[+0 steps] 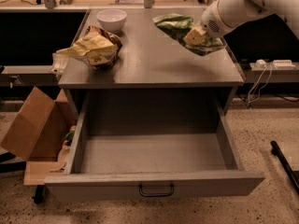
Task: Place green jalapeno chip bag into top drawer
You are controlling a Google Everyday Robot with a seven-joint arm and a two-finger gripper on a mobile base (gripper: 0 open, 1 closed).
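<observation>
Gripper (194, 35) seemingly clasps green jalapeno chip bag (176, 24) over grey tabletop (149, 64).

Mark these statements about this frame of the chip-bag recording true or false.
1. The top drawer stands pulled open. True.
2. The green jalapeno chip bag lies inside the drawer. False: it is up at the right rear of the table top, held by the gripper.
3. A white bowl stands at the back left of the table top. True.
4. The yellow-and-brown bag lies on the floor. False: it is on the table top's left side, in front of the bowl.
5. The gripper hangs over the open drawer. False: it is at the green bag, above the table top.
</observation>
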